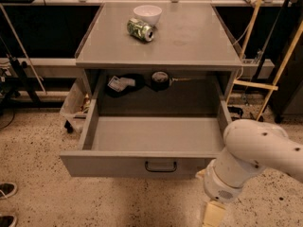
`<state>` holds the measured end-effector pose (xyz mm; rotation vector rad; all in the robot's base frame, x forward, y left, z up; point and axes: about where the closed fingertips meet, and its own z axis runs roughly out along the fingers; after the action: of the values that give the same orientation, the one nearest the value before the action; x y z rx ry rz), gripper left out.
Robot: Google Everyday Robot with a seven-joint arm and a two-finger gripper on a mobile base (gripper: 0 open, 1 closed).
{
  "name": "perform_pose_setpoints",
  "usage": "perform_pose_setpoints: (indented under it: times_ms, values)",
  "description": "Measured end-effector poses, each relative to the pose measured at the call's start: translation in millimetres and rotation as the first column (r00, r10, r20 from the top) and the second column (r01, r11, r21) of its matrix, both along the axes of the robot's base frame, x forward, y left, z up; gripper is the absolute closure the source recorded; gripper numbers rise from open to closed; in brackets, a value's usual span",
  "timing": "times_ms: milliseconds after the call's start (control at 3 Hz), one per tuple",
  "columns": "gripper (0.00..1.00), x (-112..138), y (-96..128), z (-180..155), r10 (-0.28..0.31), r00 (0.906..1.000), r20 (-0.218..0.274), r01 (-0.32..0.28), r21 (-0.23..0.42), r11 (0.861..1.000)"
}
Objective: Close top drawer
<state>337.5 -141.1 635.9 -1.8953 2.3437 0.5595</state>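
From my station I see the top drawer (113,165) pulled far out of the grey cabinet (189,41), its flat front towards the camera and its small dark loop handle (161,166) at the centre of that front. The drawer's side walls run back under the cabinet top, and the back of its floor is in the cabinet top's shadow.

The gripper (214,214) is at the bottom edge of my view, below and to the right of the handle, near the drawer's right front corner. It is fully open, but I cannot tell whether it touches the drawer. The white arm (255,150) above it covers that right front corner.

Speckled floor (42,174) runs along the drawer front and out to the left, where two shoes (5,193) sit at the frame's edge. A plastic bin (73,103) stands close against the cabinet's left side. On the right, slanted wooden poles (279,70) lean beside the cabinet.

On the cabinet top a white bowl (147,14) stands with a green can (140,30) lying on its side just in front of it. In the back of the drawer lie a black object with a white label (120,84) and a round dark object (161,79).
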Motion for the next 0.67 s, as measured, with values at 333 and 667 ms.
perform_pose_setpoints:
  times_ms: [333, 667]
  values:
    - [0.00, 32, 25, -24, 0.031, 0.9989, 0.035, -0.031, 0.004, 1.000]
    - [0.00, 67, 40, 9, -0.014, 0.9815, 0.191, 0.006, 0.045, 0.999]
